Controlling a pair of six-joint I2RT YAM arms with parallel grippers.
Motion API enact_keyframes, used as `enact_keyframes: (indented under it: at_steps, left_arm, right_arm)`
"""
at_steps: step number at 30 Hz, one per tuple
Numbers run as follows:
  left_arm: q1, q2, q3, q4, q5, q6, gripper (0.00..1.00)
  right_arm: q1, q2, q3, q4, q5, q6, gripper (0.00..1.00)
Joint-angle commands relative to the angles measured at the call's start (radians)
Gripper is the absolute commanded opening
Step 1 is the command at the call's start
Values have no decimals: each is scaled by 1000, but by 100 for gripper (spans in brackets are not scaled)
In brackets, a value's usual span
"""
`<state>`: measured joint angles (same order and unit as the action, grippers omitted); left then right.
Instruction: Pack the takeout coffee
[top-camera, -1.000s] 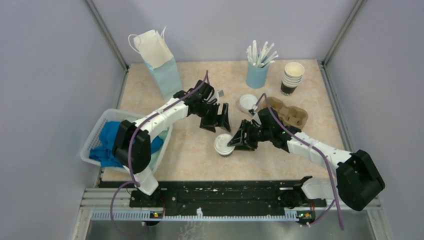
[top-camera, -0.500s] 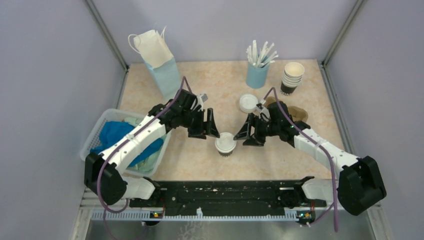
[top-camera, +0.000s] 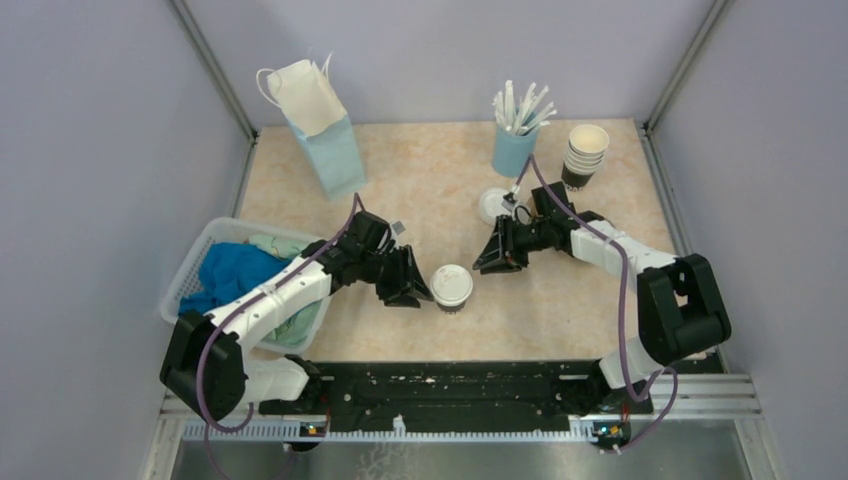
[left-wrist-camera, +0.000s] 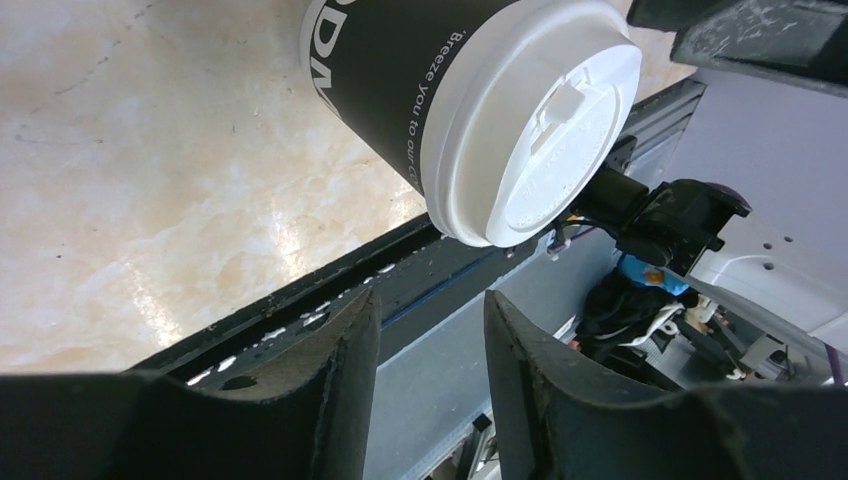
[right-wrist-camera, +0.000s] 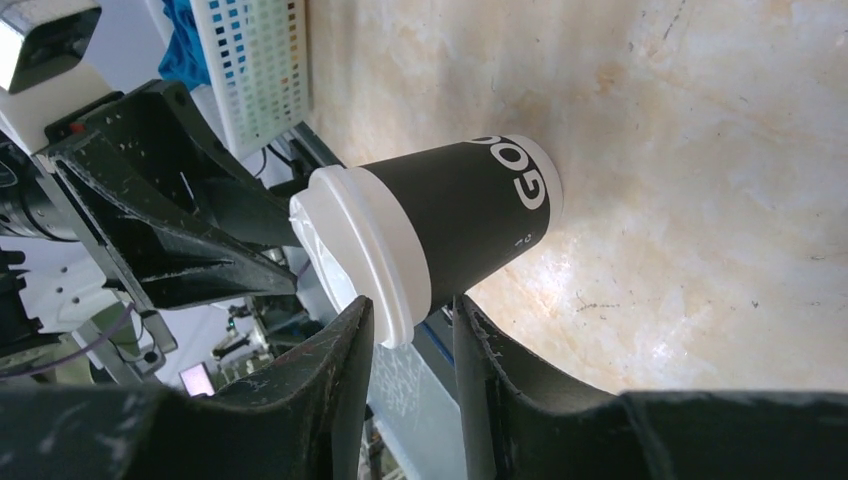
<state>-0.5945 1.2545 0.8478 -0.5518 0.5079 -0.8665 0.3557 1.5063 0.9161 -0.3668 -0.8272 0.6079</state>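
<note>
**Cup released, left arm lining up, nobody holding it**

Takeout coffee (top-camera: 452, 286) stands upright on the table (top-camera: 430, 170), near the front middle, lid on, nothing touching it.

- A second ago the right gripper (top-camera: 493, 255) was right at the cup. It has since backed off slightly to the right and now sits apart from it.
- Left gripper (top-camera: 413, 284) has come down from behind the cup to just beside its left side.
- Both wrist views agree: the cup lies beyond the fingertips, not between them.
- Jaws on both arms are narrowed to a slim gap with nothing in it, so neither is grasping anything.

My read: this looks like a right-to-left handover via the table. The left jaws look too narrow for the cup body as they stand and would need to reopen first.

Paper bag (top-camera: 325, 135) is at the far left, well apart from the cup. Packing proper hasn't begun: the cup still needs a grip, then a carry.

Risk: half-closed fingers nudging the cup over.
</note>
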Motion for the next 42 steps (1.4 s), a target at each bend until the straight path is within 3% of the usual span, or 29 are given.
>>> enact_keyframes:
  at_steps: [1,12,42]
  left_arm:
    - [-3,18,-18,109,39,-47,48]
    - [-2,70,-3,88,9,-17,42]
    - [10,91,60,46,-24,-2,45]
  right_arm:
    - [-3,18,49,0,-73,-71,35]
    - [-3,36,25,27,-96,-77,33]
    - [11,95,58,26,-138,-100,34]
